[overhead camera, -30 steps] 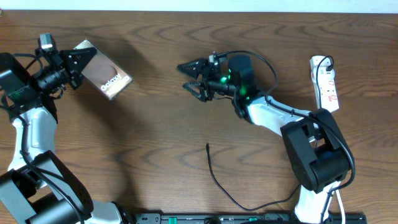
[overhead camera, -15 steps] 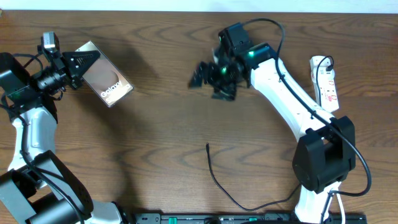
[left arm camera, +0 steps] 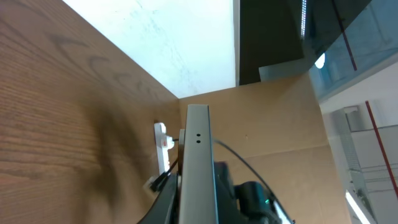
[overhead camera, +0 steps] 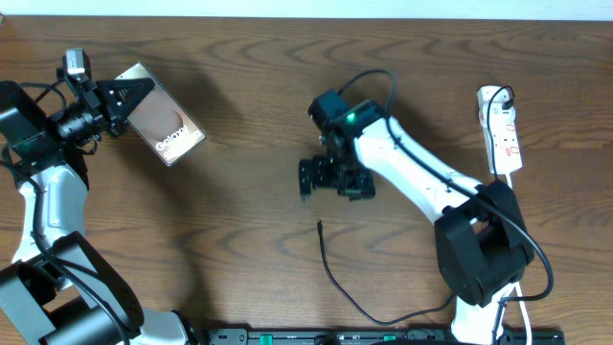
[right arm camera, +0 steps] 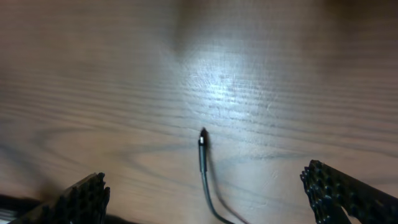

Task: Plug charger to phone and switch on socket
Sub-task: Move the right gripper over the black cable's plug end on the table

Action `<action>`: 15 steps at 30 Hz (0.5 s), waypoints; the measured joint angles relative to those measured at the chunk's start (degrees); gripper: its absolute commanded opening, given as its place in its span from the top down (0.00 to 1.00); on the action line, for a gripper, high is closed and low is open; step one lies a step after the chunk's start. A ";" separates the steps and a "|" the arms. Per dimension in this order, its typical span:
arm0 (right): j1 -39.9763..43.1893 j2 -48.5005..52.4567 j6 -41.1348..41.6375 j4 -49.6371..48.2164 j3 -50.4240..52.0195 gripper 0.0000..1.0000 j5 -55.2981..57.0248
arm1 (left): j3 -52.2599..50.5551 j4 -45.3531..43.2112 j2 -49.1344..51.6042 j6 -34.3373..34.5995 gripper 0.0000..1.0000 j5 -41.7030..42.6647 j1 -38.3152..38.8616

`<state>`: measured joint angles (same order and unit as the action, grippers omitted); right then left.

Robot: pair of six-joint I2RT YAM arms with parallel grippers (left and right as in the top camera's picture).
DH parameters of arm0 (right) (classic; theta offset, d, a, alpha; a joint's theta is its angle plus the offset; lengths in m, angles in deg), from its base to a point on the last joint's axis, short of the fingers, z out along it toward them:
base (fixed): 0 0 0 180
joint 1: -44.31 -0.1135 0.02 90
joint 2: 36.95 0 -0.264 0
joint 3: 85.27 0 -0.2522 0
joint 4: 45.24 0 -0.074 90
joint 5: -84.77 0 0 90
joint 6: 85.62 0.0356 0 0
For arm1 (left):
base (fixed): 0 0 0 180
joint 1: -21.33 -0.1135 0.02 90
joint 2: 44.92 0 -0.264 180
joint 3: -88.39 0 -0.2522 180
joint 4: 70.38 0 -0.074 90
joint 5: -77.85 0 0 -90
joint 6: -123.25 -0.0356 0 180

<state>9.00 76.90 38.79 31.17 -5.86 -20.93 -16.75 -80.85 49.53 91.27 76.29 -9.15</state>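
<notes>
In my left gripper, at about ten o'clock in the overhead view, the phone (overhead camera: 165, 117) shows white lettering on its dark screen. Only "Galaxy" is legible. The power strip (overhead camera: 502, 129), near three o'clock, carries red markings too small to read.

overhead: top-down, far | left wrist: low along phone (left arm camera: 198, 168) edge | right wrist: near, downward, shares charger (right arm camera: 203, 148) with overhead

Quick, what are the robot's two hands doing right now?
Left gripper: shut on the phone.
Right gripper: open, empty, above the cable.
</notes>
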 measured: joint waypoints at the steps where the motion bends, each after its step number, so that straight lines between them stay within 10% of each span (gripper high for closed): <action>1: -0.50 0.00 0.37 -1.01 1.40 0.05 0.20 | 0.00 0.00 0.00 0.00 0.93 -0.02 0.00; 15: -7.91 0.02 2.43 -5.73 8.17 0.09 -0.81 | 0.00 0.00 0.00 -1.14 0.92 -0.02 0.00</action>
<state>1.08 76.92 41.22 25.44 2.32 -21.74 -16.75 -80.85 49.53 90.13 76.27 -9.15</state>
